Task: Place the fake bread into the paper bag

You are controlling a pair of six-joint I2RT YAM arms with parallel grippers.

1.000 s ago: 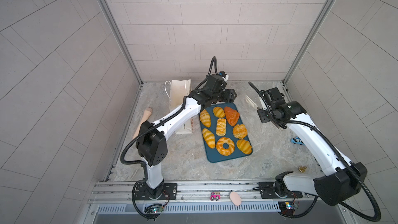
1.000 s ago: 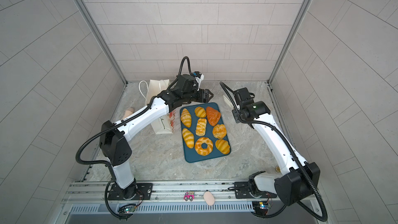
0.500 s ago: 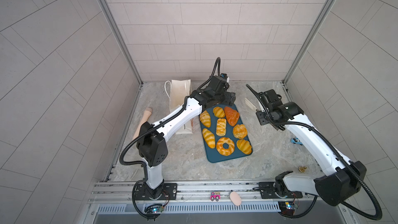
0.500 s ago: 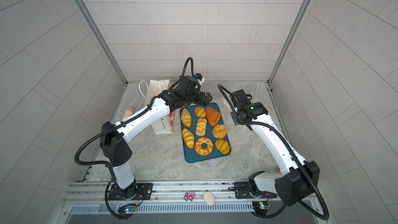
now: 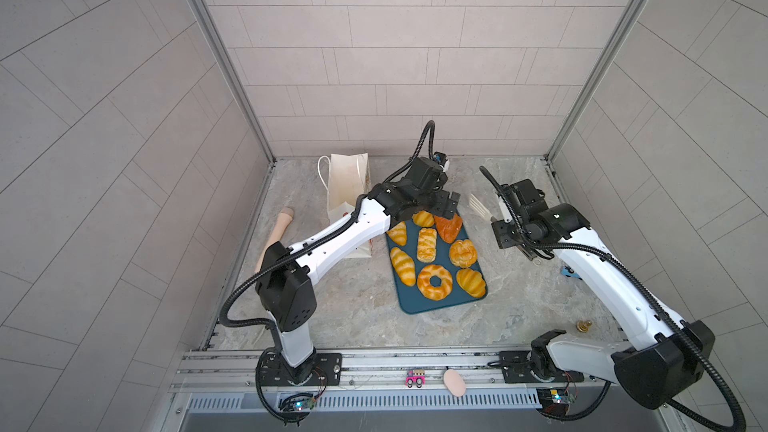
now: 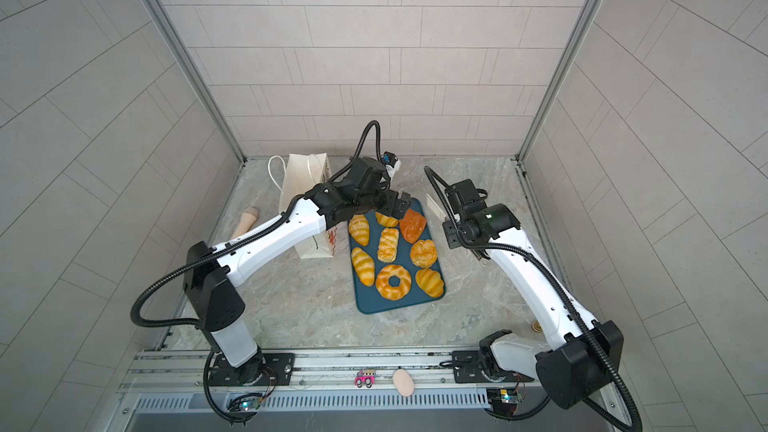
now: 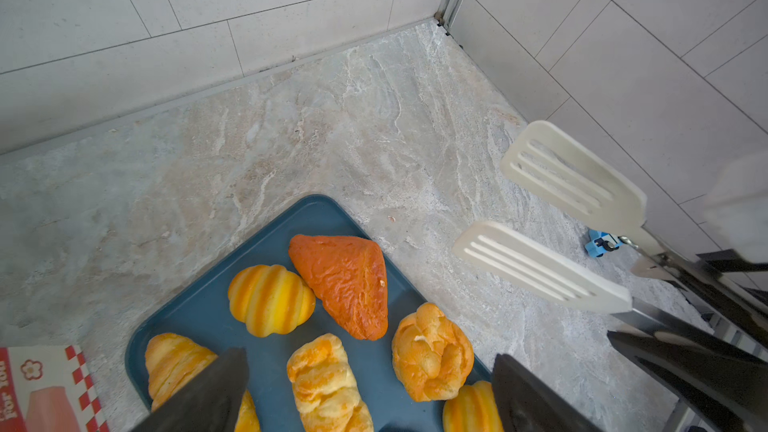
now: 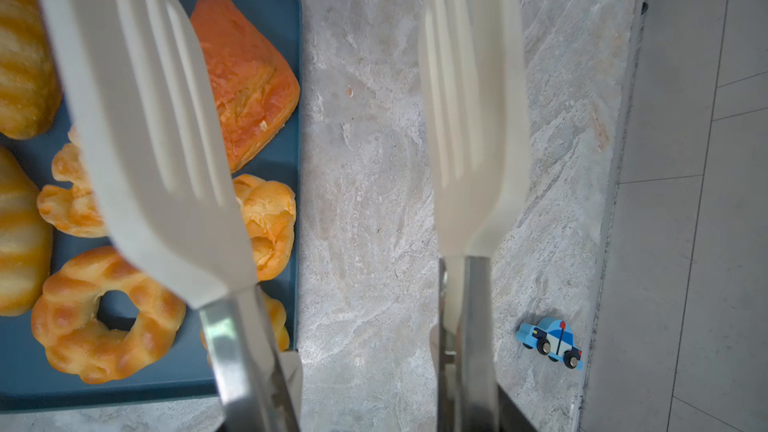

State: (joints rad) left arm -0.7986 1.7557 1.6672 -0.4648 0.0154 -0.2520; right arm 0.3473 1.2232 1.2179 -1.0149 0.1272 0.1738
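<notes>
Left gripper (image 5: 448,206) spread wide and empty over the bread tray; right gripper (image 5: 505,229) clamped on tongs.
In the left wrist view the left gripper's black fingers (image 7: 208,388) stand far apart with nothing between them, above the far end of the blue tray (image 5: 415,305). All eight pieces of fake bread (image 5: 428,245) lie on that tray, beneath and just near of this gripper. The orange-brown loaf (image 7: 345,280) sits at the far right corner, closest to it. The right gripper grasps the steel arms of white-headed tongs (image 8: 166,139). Their heads are apart, just right of the tray's far corner. The paper bag (image 5: 347,184) stands upright at far left, left of the tray, partly behind the left arm.
</notes>
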